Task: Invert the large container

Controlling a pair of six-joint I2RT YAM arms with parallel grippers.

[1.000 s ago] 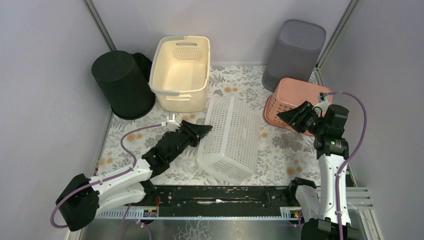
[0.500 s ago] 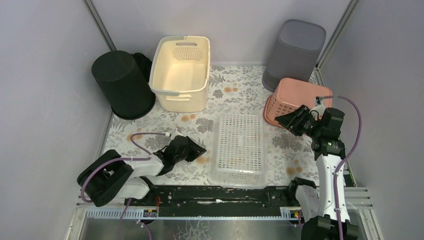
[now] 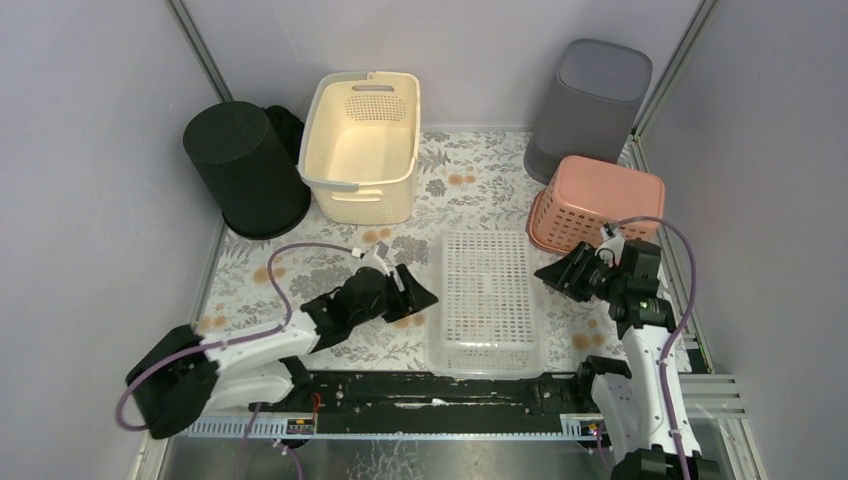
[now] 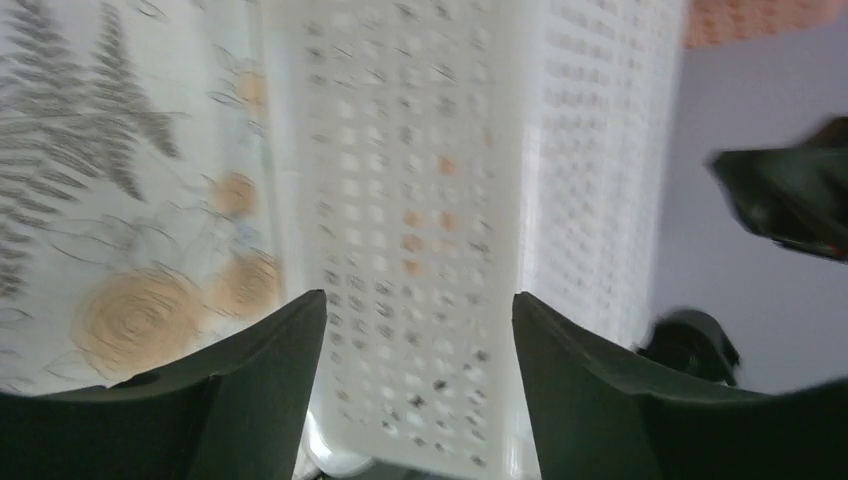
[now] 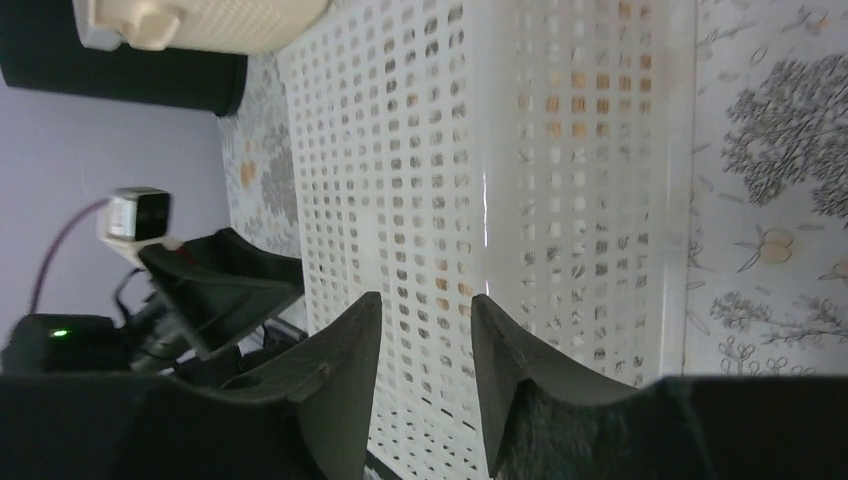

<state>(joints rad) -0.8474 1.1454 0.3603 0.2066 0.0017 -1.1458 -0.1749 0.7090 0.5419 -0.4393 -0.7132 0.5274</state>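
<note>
my left gripper (image 3: 415, 292), jaws wide and holding nothing, sits just left of the large container (image 3: 487, 295), a white rectangular plastic lattice lying bottom-up at lower centre on the floral table (image 3: 470, 190). bare table shows along both long edges. my right gripper (image 3: 552, 275), narrowly parted, empty, hovers near its right edge.
</note>
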